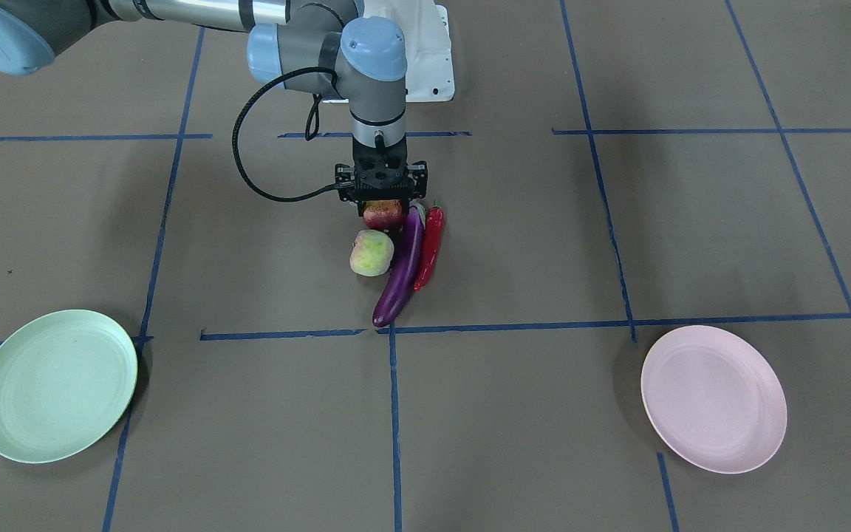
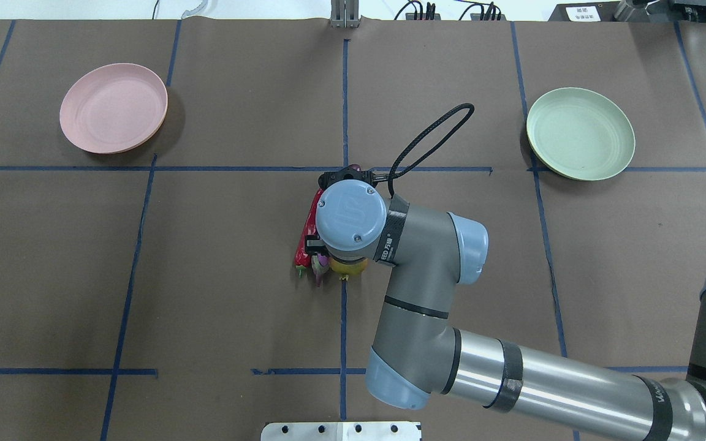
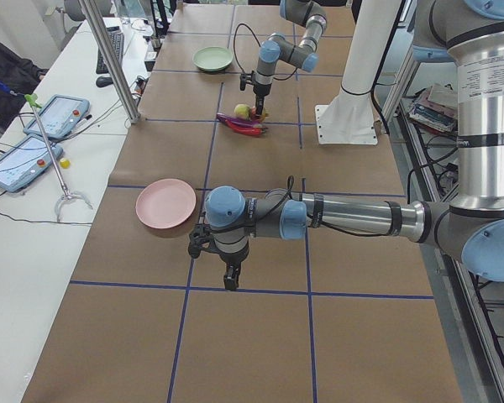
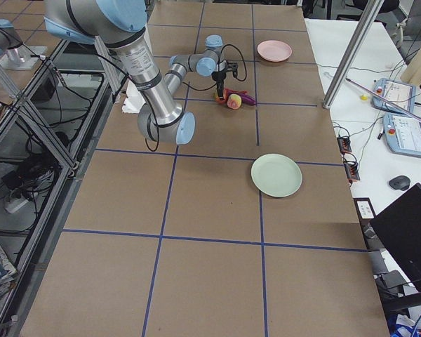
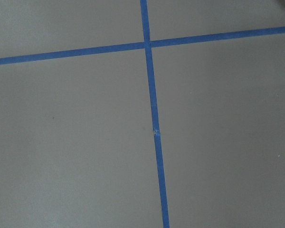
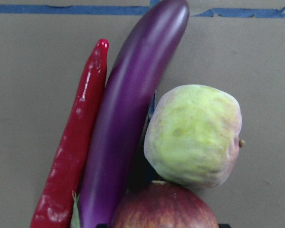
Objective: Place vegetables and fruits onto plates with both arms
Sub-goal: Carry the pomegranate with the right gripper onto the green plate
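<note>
Right hand (image 1: 383,205) directly over dark red fruit (image 1: 383,216), grip can't tell; yellow-green fruit (image 1: 371,253), eggplant (image 1: 401,270), chili (image 1: 429,247) just beside it.

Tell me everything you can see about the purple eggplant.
The eggplant is long, glossy, deep purple, slightly curved, smooth like plastic. It lies flat near the middle of the table, not held. The red chili lies along one side, the pale yellow-green fruit touches the other. Its stem end is mostly hidden.
</note>
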Action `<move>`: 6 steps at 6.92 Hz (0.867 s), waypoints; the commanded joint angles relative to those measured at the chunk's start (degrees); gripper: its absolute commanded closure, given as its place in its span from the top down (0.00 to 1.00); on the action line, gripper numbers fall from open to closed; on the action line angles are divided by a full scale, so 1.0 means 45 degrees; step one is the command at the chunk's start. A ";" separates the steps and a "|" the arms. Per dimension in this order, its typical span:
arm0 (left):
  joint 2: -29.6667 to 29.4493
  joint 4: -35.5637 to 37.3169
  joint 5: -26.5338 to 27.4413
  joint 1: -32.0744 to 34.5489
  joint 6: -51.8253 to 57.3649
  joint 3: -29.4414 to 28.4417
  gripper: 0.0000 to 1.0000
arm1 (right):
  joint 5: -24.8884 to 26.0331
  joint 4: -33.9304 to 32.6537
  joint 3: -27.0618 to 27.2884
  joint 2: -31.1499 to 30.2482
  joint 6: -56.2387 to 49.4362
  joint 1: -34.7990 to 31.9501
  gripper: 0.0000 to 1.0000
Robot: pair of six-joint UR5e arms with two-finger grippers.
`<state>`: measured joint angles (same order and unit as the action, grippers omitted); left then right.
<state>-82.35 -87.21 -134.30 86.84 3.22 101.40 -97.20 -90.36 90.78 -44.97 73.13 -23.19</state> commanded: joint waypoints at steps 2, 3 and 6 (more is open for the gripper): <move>0.0000 -0.0015 0.0000 -0.0001 0.0006 0.0005 1.00 | -0.1949 -0.0056 0.0628 -0.0239 -0.1436 -0.2181 0.03; 0.0000 -0.0015 0.0000 -0.0020 0.0006 0.0005 1.00 | -0.2748 -0.0018 0.0609 -0.0647 -0.2781 -0.3311 0.02; 0.0000 -0.0015 -0.0020 -0.0021 0.0006 0.0083 1.00 | -0.4626 0.0138 -0.0477 -0.2308 -0.8732 -0.6712 0.01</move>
<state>-82.36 -87.28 -134.38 86.75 3.25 101.65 -114.91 -90.07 91.64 -52.73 44.69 -47.51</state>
